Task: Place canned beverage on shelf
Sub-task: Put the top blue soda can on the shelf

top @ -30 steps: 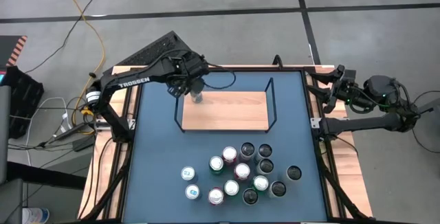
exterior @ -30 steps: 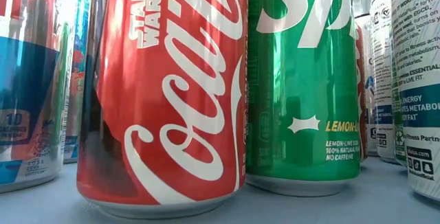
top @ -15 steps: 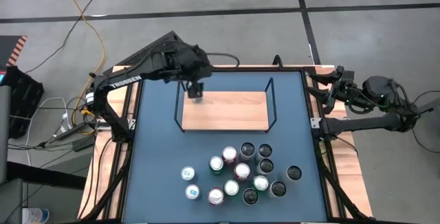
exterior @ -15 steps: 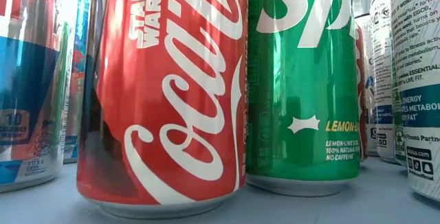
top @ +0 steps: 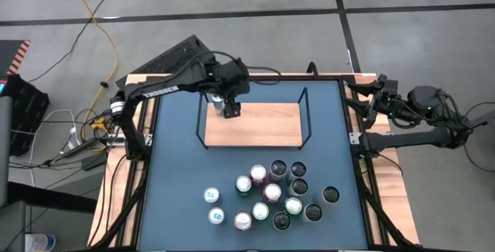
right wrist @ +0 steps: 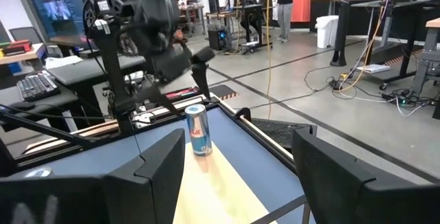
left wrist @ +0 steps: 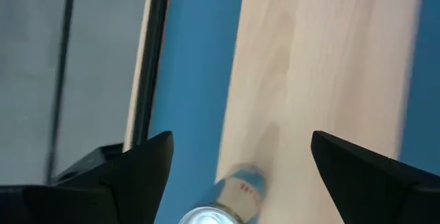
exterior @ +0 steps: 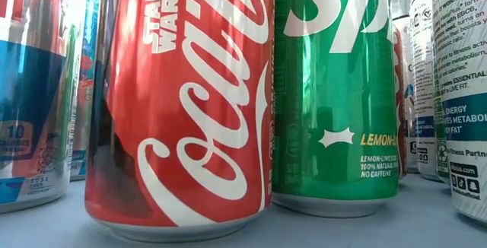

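A slim blue-and-silver canned beverage stands upright on its base at the far left corner of the shelf, a light-wood board with black wire rails. My left gripper hovers open just above the can. In the left wrist view the can's top shows below and between the spread fingers, marking my left gripper's middle, and they do not touch it. My right gripper waits open at the table's right edge, pointing level across the table.
Several cans stand in a cluster on the blue tabletop near the front edge; the low view is filled by a red cola can and a green soda can. The shelf's board lies bare right of the can.
My left gripper has moved toward the table's right, from beside the shelf's left rail to over its far left corner, and has rolled about its own axis. Its fingers stay open. The can has kept standing where it was.
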Robot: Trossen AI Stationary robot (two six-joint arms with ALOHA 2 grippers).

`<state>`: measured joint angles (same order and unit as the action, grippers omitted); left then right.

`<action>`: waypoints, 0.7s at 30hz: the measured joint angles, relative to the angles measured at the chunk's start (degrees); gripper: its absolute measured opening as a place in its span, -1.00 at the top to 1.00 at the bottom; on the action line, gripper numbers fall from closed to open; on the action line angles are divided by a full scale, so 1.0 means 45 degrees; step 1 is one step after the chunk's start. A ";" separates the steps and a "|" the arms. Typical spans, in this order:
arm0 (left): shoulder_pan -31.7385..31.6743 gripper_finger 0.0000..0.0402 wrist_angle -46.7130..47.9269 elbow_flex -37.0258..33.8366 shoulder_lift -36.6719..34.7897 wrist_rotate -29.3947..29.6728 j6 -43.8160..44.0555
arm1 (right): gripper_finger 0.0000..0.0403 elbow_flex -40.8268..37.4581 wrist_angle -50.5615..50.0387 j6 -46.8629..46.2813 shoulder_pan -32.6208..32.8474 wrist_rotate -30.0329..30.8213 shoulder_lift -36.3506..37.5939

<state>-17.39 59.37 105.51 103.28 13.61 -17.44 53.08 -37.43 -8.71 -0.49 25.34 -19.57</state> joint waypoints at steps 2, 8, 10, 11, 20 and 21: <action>0.0036 -0.66 0.0375 0.0000 0.0302 0.0171 -0.0303 | -0.30 0.0000 -0.0004 0.0000 0.0000 0.0000 0.0000; 0.0002 -0.64 0.0963 -0.0010 0.1196 0.0154 -0.0968 | -0.30 0.0000 -0.0005 -0.0398 0.0000 0.0000 0.0000; -0.0027 -0.62 0.0963 -0.0010 0.1336 0.0250 -0.1319 | -0.30 0.0000 -0.0005 -0.0403 0.0000 0.0000 0.0000; -0.0041 -0.61 0.0994 -0.0010 0.1383 0.0260 -0.1452 | -0.30 0.0000 -0.0010 -0.0403 0.0000 0.0000 0.0000; -0.0631 -0.56 0.1927 -0.0010 0.1444 -0.0099 -0.1851 | -0.30 0.0000 -0.0015 -0.0437 0.0000 0.0000 0.0000; -0.0691 -0.56 0.1971 -0.0010 0.1444 -0.0051 -0.1884 | -0.30 -0.0001 -0.0015 -0.0437 0.0000 0.0000 0.0000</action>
<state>-20.50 68.24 105.47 109.78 13.38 -25.91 53.08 -37.50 -10.68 -0.49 25.34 -19.57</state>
